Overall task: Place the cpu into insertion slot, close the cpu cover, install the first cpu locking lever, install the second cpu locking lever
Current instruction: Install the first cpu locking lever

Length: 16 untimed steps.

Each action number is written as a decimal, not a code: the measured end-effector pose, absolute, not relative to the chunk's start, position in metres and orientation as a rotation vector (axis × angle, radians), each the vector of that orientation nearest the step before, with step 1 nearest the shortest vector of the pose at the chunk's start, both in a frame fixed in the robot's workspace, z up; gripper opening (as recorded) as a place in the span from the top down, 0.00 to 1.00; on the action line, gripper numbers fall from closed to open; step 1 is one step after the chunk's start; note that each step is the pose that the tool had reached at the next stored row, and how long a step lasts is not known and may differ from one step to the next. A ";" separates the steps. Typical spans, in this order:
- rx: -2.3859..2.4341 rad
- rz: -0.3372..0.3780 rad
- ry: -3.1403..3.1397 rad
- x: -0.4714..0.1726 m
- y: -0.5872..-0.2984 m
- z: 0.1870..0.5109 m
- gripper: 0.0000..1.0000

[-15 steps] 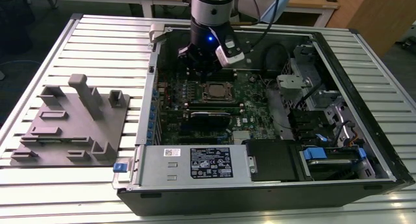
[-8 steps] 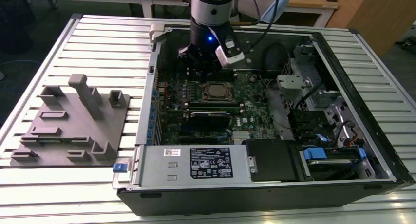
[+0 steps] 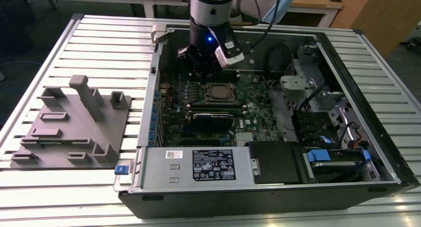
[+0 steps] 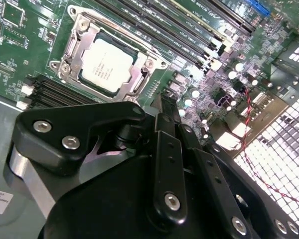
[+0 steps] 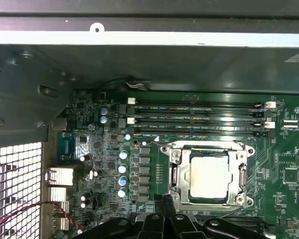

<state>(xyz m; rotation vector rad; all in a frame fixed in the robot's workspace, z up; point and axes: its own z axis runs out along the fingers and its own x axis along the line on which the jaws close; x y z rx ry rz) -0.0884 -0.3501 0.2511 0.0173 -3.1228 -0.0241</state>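
Black two-finger gripper [image 4: 168, 102], tips pressed together and holding nothing, hovers over the green motherboard [image 4: 15, 74]. The small square silver-topped cpu [image 4: 107, 67] lies just beyond the tips. It hides the insertion slot it sits in, and the grey metal cpu cover frame [image 5: 177, 174] is down around it.

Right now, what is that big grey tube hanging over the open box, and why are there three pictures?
That tube is a robot arm. The box is an opened computer on a slatted table. One picture comes from a camera off the arm; the other two come from cameras on its wrist, looking past the black gripper. The gripper is shut and holds nothing. Near it, on the green motherboard, the silver cpu sits framed by the metal cpu cover. A grey tray of blocks lies at the exterior view's left.
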 end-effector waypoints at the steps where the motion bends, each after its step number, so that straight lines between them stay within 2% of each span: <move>1: 0.017 -0.024 -3.123 -0.090 -0.350 0.251 0.89; 16: 0.020 -0.021 -3.162 -0.110 -0.347 0.252 0.89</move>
